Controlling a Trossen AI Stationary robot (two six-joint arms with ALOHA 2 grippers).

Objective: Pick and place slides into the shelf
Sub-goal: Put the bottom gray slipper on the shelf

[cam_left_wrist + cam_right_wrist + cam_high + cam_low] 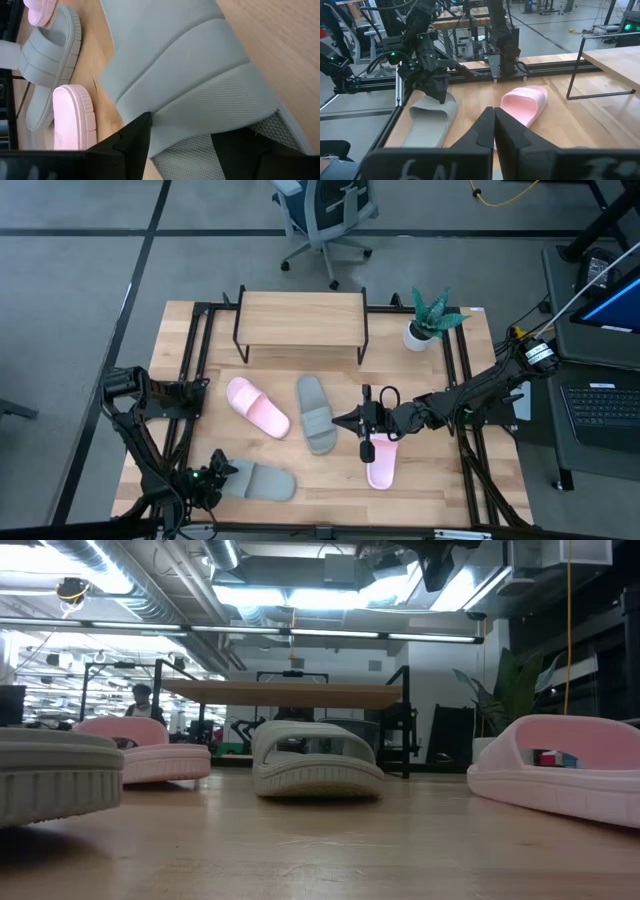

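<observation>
Grey floor with dark seam lines lies around the wooden table (pixel 200 340), and an office chair (pixel 325 215) stands behind it. Low view looks level across the tabletop into a big workshop w/ ceiling pipes and strip lights; a person (pixel 142 700) shows small far back. On right side is a desk w/ a laptop (pixel 605 415). A small potted plant (pixel 428 320) stands at the rear right of the table, just beside the shelf (pixel 300 315), which sits at rear centre w/ nothing on its plank.

All four slides are on the tabletop, in front of the shelf. One pink slide (pixel 257 407) and one grey-green slide (pixel 316 414) lie near the centre, close but apart. The 2nd pink slide (pixel 382 462) lies under the right gripper (pixel 364 448), whose fingers are pressed together w/ nothing between. The 2nd grey-green slide (pixel 260 481) is at front left; the left gripper (pixel 222 476) is over its end, fingers partly open on either side of the strap (pixel 200 100).
</observation>
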